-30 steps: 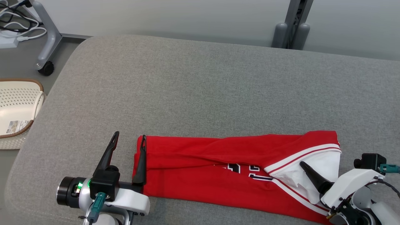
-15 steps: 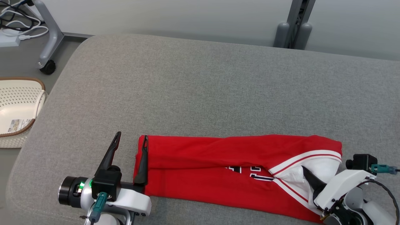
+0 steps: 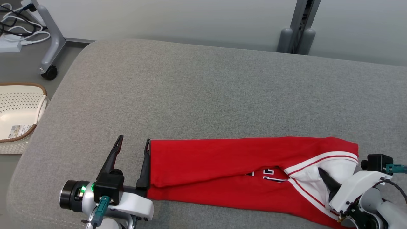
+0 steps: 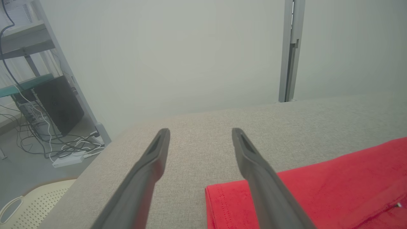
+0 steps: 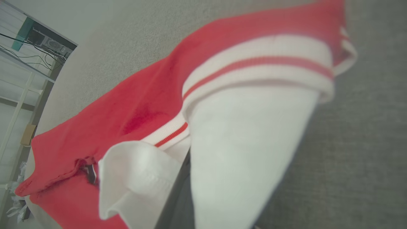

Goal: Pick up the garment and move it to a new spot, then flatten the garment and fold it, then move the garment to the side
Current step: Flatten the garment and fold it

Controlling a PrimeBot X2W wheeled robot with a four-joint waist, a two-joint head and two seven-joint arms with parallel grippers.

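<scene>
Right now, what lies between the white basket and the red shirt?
In the head view: bare grey cushion and the open left end effector, its inner finger at the shirt's edge.

The right end effector [image 3: 321,172] is closed on the garment [image 3: 216,162], its fingers mostly covered by white lining. A fold hides most of the dark lettering [image 3: 268,175], which is unreadable. The right arm conceals the garment's lower right corner. The picture's left edge cuts off the basket [image 3: 40,104], and its label [image 3: 19,129] is too small to read.
</scene>
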